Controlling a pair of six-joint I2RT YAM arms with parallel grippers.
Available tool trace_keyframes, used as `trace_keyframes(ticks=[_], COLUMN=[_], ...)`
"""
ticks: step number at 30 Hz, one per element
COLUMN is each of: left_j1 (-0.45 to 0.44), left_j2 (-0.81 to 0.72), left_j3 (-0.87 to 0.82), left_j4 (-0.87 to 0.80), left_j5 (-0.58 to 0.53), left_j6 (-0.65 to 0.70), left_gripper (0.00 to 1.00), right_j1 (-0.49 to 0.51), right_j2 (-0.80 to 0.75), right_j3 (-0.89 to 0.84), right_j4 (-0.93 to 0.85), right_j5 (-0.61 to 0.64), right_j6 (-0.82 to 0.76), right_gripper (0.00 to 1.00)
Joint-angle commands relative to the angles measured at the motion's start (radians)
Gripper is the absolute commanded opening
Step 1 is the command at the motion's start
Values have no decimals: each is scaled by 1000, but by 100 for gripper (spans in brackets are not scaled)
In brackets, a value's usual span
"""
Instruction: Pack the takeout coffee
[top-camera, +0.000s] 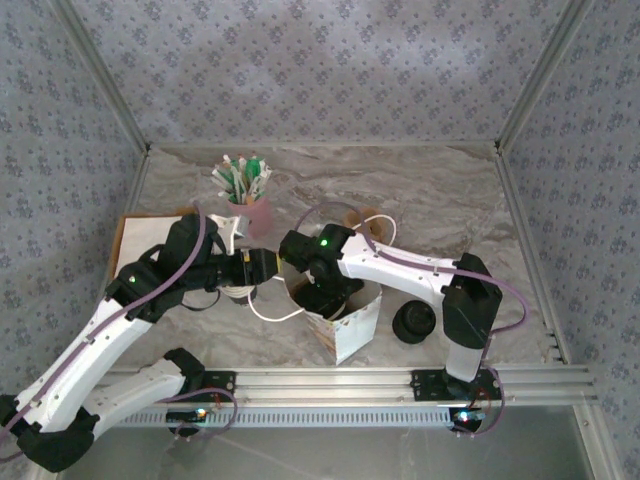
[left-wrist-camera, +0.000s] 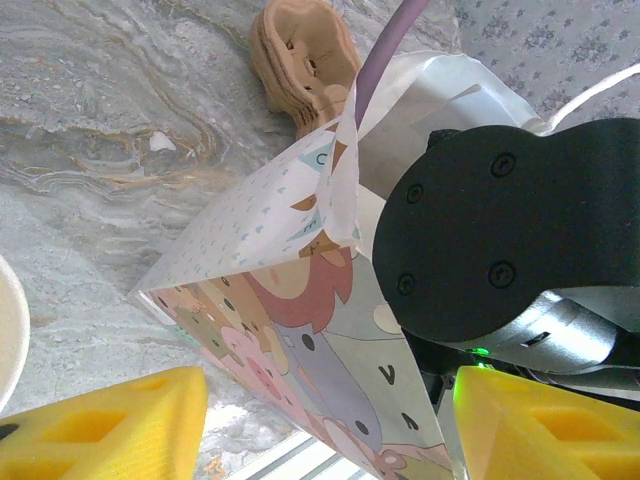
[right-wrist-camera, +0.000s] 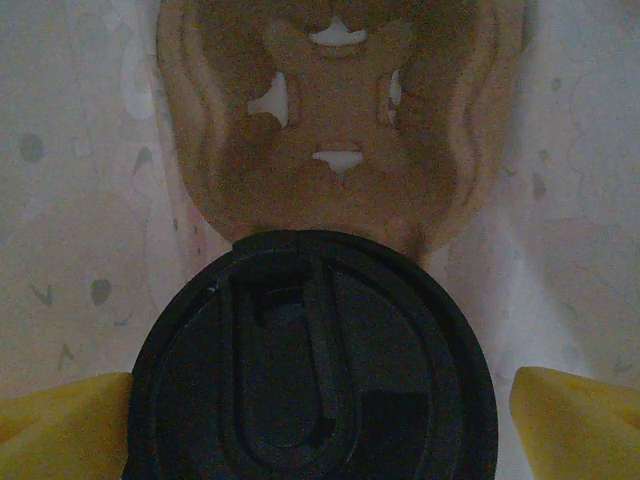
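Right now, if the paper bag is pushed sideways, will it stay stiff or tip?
The paper bag probably flexes: its thin rim already looks bent. Standing tall on the smooth table, it may slide or tip, though the lidded cup inside should add weight.

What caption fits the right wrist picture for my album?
Round black plastic lid between spread yellow fingers, brown cardboard cup carrier beyond, inside a patterned paper bag.

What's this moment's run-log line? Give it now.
right gripper: open around lidded coffee cup in pulp carrier, inside paper bag | left gripper: open at its rim
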Motion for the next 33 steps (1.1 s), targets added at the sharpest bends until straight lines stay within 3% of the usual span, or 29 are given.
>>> trace_keyframes(ticks=[1,33], left_j1=[3,5], left_j2=[-2,9], left_j3=[40,41], left_j4=[-9,-8], left_j5=[-9,-11], left_j6=[18,17], left_gripper=[66,66], right_j1=[9,16], right_j2=[-30,-71], right_j3=[16,48], right_j4=[-54,-80], right_j5=[-4,17], right_j6=[19,29], right_gripper=[97,100])
